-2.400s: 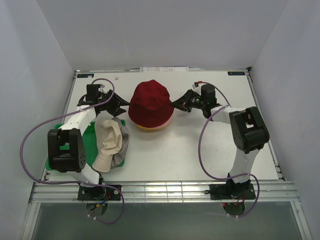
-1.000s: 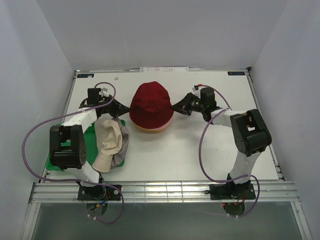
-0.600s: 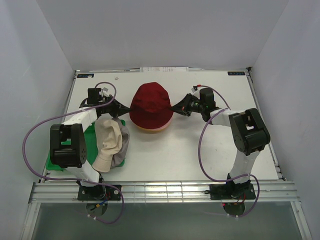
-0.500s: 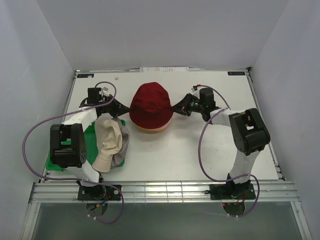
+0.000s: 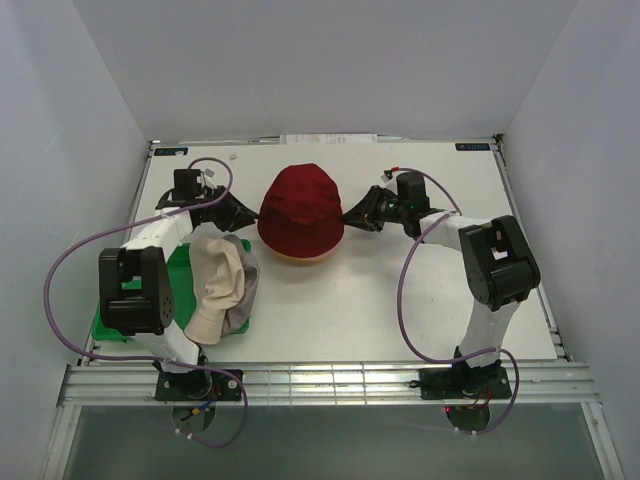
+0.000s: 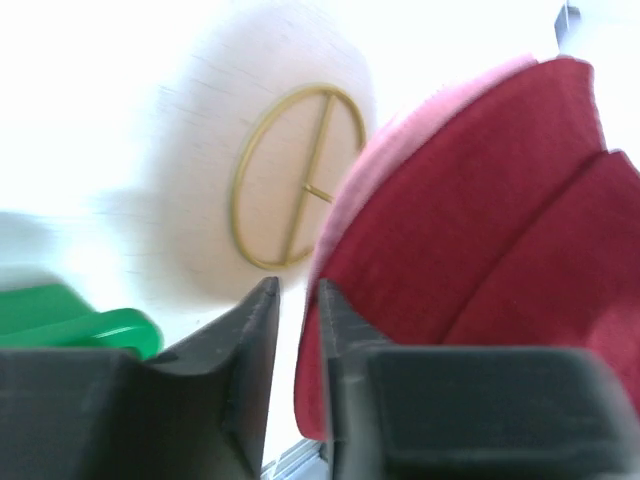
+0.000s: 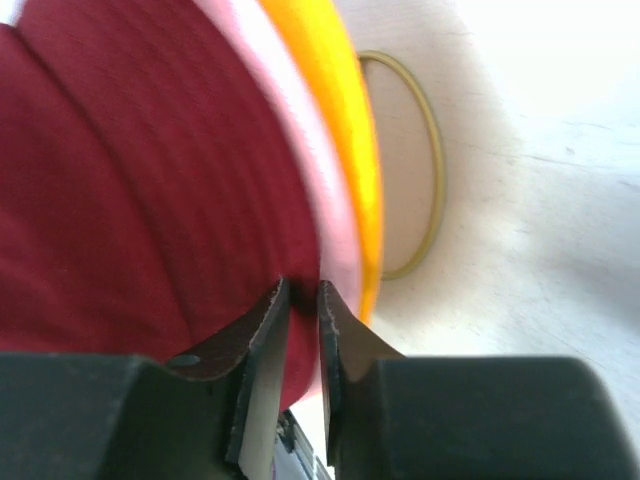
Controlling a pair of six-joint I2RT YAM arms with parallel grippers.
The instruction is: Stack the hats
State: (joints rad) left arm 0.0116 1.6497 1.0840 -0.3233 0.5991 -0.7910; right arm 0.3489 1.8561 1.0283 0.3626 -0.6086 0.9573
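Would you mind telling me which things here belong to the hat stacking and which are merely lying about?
Part of the job:
- dark red hat, pink hat and yellow-orange hat, already stacked
- cream-beige hat and grey hat, waiting at the left

Just lying about:
- gold wire stand, beneath the stack
- green tray, partly under the waiting hats

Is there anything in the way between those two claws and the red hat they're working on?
Nothing visible. The left gripper and the right gripper both sit right at the brim of the dark red hat, one on each side, with no object between. Whether either actually pinches the fabric cannot be told.
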